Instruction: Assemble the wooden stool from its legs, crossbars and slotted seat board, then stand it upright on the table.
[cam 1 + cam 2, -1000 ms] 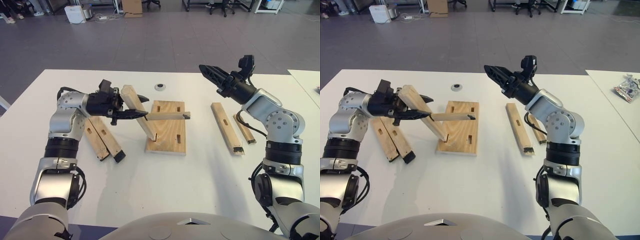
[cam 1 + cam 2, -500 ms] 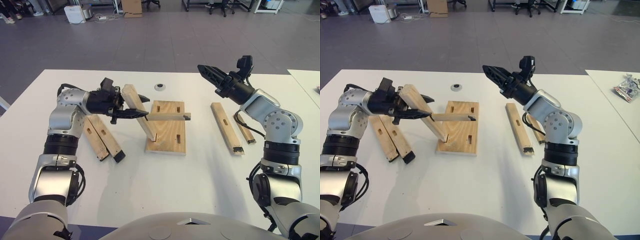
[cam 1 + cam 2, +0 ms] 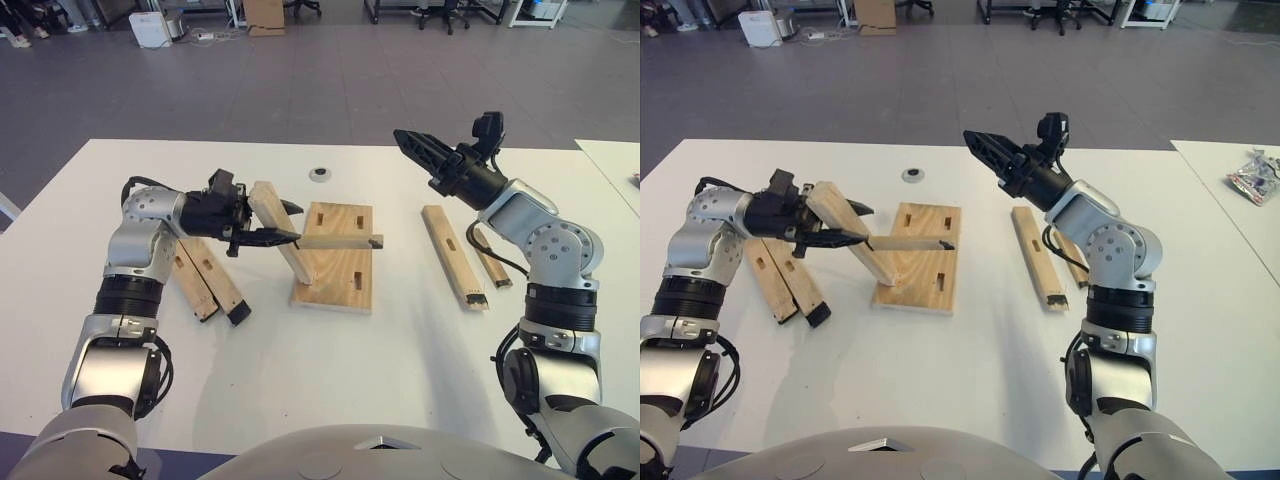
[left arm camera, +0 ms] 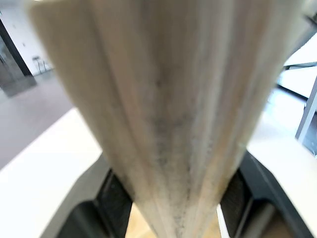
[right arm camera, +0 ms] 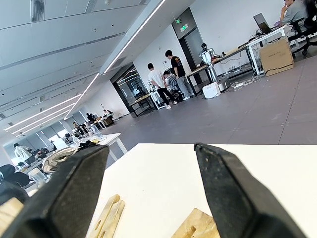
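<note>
left tool point(image 3: 292, 222) pinches tilted leg point(image 3: 265, 203), foot seemingly in seat board point(image 3: 340, 280) slot | crossbar point(image 3: 340, 241) juts from leg over board | right tool point(image 3: 403, 139) spread, raised right of board

Pale tan wooden leg point(image 3: 262, 197), matching seat board point(image 3: 345, 280) with dark slots, black-tipped crossbar point(image 3: 335, 241), black left gripper point(image 3: 292, 222) and right gripper point(image 3: 402, 138), white table point(image 3: 400, 350).

Bright, even overhead light; soft, faint shadows below.
</note>
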Action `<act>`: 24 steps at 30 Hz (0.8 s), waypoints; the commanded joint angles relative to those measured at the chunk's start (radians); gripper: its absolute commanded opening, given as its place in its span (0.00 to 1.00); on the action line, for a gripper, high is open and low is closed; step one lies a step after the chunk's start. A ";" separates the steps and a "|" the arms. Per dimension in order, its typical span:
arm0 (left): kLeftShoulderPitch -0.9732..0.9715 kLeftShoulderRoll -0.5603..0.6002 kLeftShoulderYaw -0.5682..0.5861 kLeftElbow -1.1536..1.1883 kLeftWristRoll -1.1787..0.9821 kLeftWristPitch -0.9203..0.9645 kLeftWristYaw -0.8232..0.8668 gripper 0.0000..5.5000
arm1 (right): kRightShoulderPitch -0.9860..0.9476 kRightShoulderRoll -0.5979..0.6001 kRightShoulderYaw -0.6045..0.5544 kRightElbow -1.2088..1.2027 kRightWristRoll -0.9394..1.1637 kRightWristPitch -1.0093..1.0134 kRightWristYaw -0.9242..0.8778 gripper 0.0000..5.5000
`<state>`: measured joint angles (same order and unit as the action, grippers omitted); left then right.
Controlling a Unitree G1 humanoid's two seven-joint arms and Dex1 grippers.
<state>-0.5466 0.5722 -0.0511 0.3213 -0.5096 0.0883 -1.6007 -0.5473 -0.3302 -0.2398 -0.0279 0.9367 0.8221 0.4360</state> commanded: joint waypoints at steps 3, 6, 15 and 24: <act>0.122 0.022 -0.113 0.001 0.136 0.020 0.067 0.37 | -0.005 0.004 -0.003 -0.015 0.002 0.018 -0.010 0.58; 0.186 0.027 -0.149 -0.024 0.143 0.046 0.114 0.37 | -0.005 0.006 -0.004 -0.018 0.002 0.020 -0.013 0.58; 0.206 0.066 -0.156 -0.047 0.109 0.112 0.181 0.44 | -0.003 0.020 -0.018 -0.022 0.015 0.024 -0.033 0.58; 0.203 0.050 -0.088 -0.023 0.168 0.038 0.286 0.76 | 0.013 0.044 -0.026 -0.041 0.014 0.027 -0.045 0.58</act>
<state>-0.3523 0.6047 -0.1569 0.3136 -0.3828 0.1424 -1.3570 -0.5441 -0.2921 -0.2623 -0.0540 0.9446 0.8410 0.4030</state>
